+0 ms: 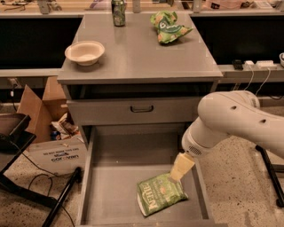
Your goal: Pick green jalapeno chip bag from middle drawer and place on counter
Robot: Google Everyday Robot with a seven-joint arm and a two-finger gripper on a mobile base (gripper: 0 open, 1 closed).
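At the far left a cardboard box [33, 106] sits on the floor, clear of your path. On the counter [137, 57] in the upper half of the frame, a bowl [85, 52] is at the left and a can [118, 8] at the back, so plan to set down on the bare centre. Below, the middle drawer [111, 190] stands pulled out, and the green jalapeno chip bag [159, 195] lies flat on its floor at lower centre-right, tilted. Ignore the brighter green bag [169, 27] up on the counter. The gripper [176, 174] hangs right at the bag's upper right corner; you cannot tell whether it is open or closed. Take that corner squarely, keep off the drawer's right wall, and lift straight up before swinging the arm [235, 117].
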